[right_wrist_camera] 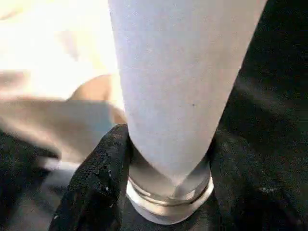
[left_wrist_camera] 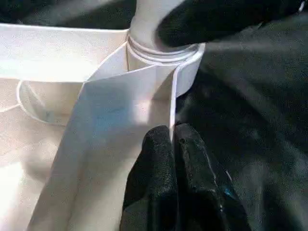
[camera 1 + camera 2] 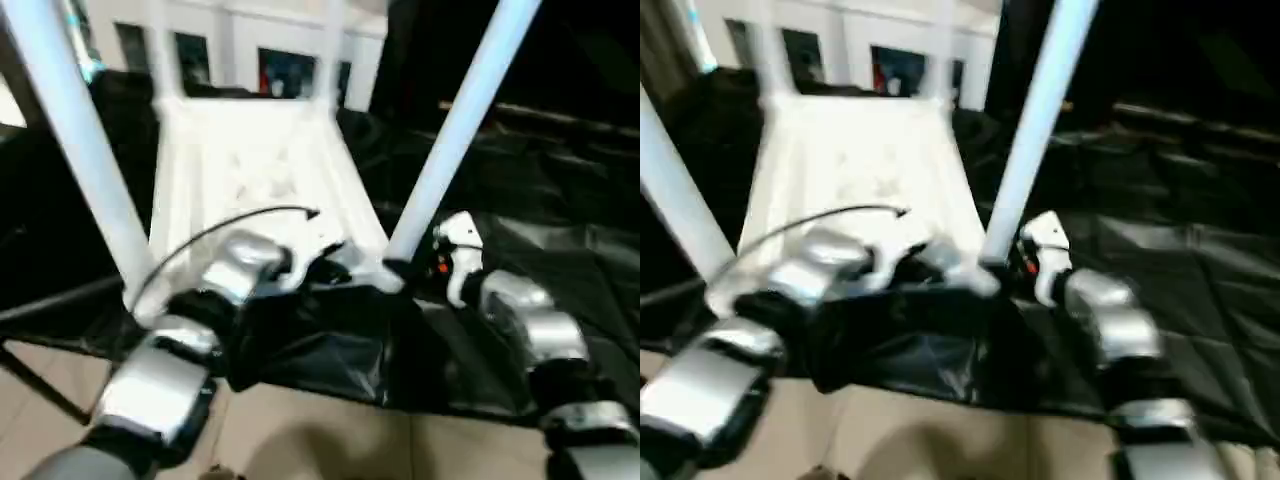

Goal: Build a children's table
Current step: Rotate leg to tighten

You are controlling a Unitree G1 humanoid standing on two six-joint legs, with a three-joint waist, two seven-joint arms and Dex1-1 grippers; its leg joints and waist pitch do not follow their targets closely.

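While the tabletop (image 3: 255, 170) lies upside down on the black-draped counter (image 3: 560, 250), ribbed underside up, it gives the robot open access to its corner sockets. That placement suits the job: legs go in from above, and the counter takes the push. Two far legs already stand at the back corners, near the white cabinet (image 3: 270, 60) behind.

Next in size, the near left leg (image 3: 75, 140) rises from its corner, and the near right leg (image 3: 460, 130) slants up from the near right socket (image 2: 163, 55), where its threaded collar meets the rim.

At that socket the right claw (image 1: 163, 159) is clamped on the leg's base, one black finger on each side just above the collar, probably to twist or press it home; the seating looks nearly complete, though whether it is fully tight cannot be told.

Smallest of all, the left claw (image 2: 172, 144) pinches the thin side wall of the tabletop just beside that socket, fingers together on the wall, seemingly to keep the top from turning or sliding as the leg is driven.
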